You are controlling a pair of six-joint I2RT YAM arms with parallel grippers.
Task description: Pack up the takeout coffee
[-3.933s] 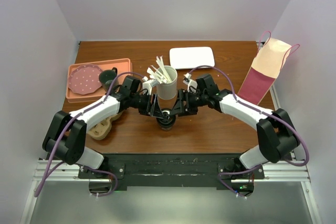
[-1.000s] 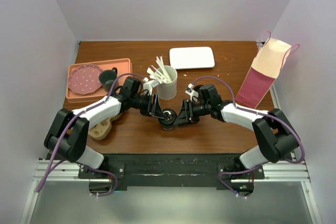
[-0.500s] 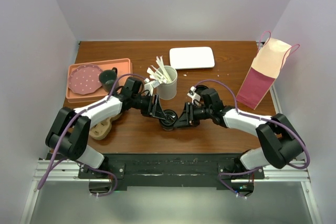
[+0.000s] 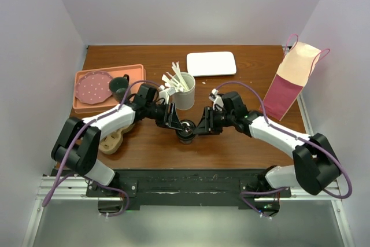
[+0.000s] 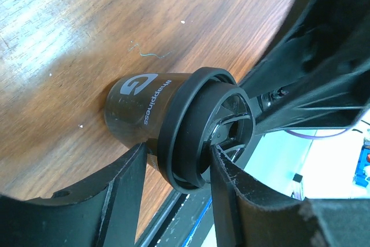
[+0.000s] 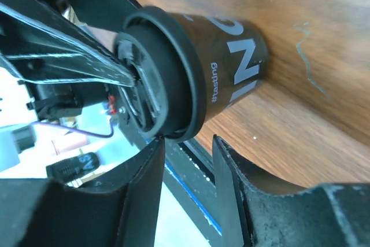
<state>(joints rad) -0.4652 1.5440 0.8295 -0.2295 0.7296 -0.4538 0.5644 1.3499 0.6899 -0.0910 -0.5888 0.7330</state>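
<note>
- The takeout coffee (image 4: 186,130) stands upright on the table (image 4: 243,143), near its front edge and between the two arms, just in front of the white cup of stirrers (image 4: 185,98).
- The left gripper (image 5: 178,153) pinches the cup at its black lid (image 5: 173,125), one finger against each side of the rim.
- The right gripper (image 6: 188,142) is spread, with the lid's rim at the mouth of the gap.
- A paper bag (image 4: 292,79) stands at the far right.
</note>
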